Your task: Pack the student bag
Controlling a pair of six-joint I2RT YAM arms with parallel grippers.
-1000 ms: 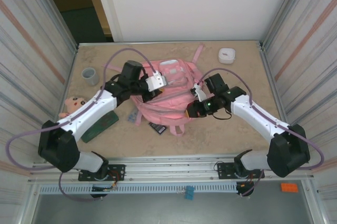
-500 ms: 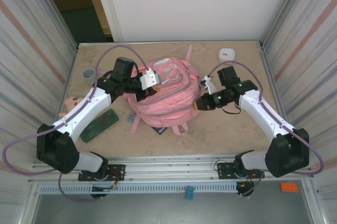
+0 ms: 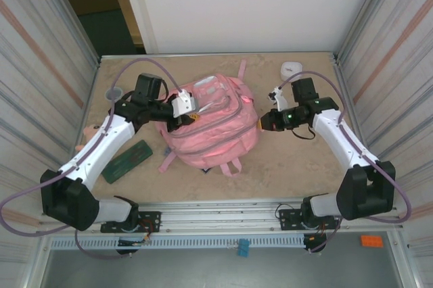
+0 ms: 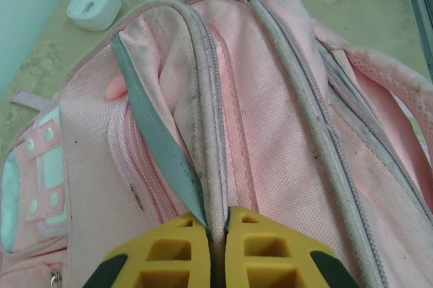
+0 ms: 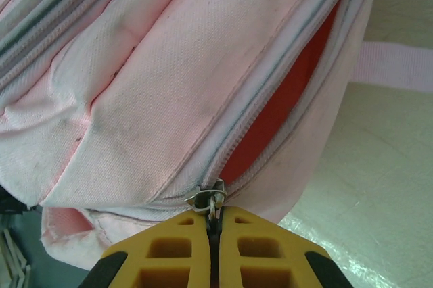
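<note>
The student bag (image 3: 213, 122), grubby pink fabric with pale grey zipper lines and white patches, lies bulging at the middle of the worktop (image 3: 298, 166) between my arms. On its left side my left fingers (image 4: 206, 230) are clenched on a grey-edged fold (image 4: 152, 132). My right fingers (image 5: 201, 228) pinch the metal zipper pull (image 5: 208, 199) of a part-open pocket showing red inside.

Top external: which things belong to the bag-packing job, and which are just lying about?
In the job:
- student bag
- left tool, shut on the bag's edge
- right tool, shut on the zipper pull

Lying about:
- white box
- green case
</note>
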